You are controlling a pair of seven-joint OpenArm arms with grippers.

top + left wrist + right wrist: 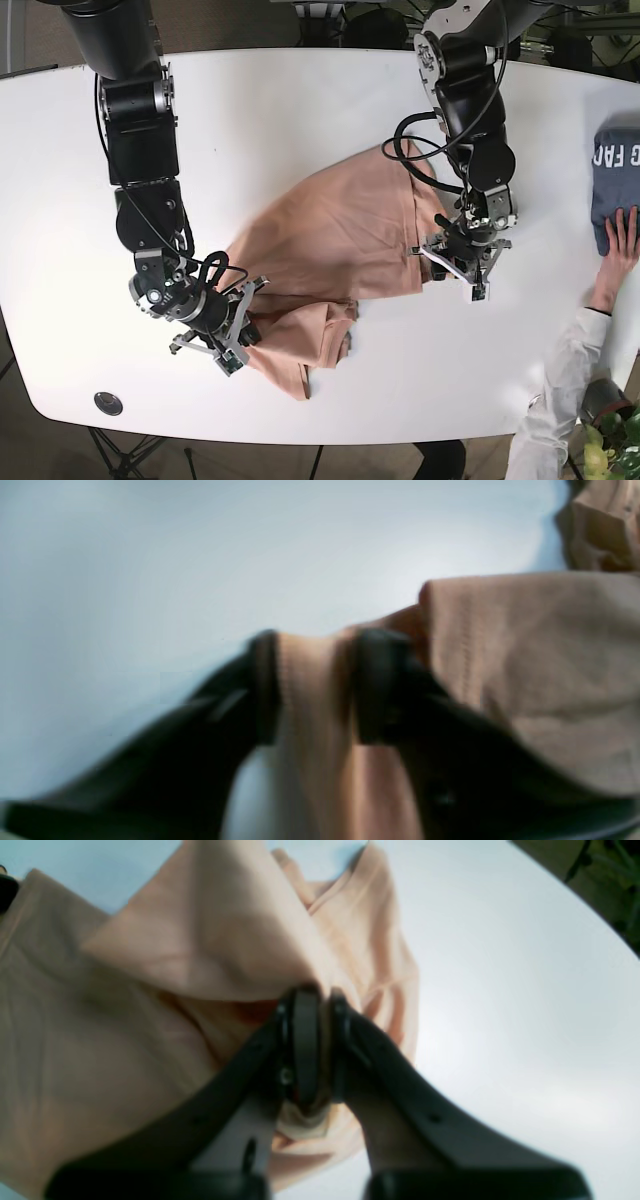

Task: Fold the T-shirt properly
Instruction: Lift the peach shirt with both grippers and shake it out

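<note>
While bunched on the table (pixel 300 110), peach T-shirt (pixel 320 235) pinched by right tool, left tool (pixel 455 250) still closing on it.

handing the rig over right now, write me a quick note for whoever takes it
Left gripper: closing on the T-shirt, about to pinch a hemmed edge.
Right gripper: shut on the T-shirt, fabric bunched between its fingers.
The peach shirt lies rumpled across the middle of the white table, stretched between both arms, partly doubled over.
Done: shirt gripped by the right arm, left grip still closing. Left: no neat fold yet; lay it flat and fold.
Note: a person's hand rests on a grey garment at the table's edge beside the left arm.
</note>
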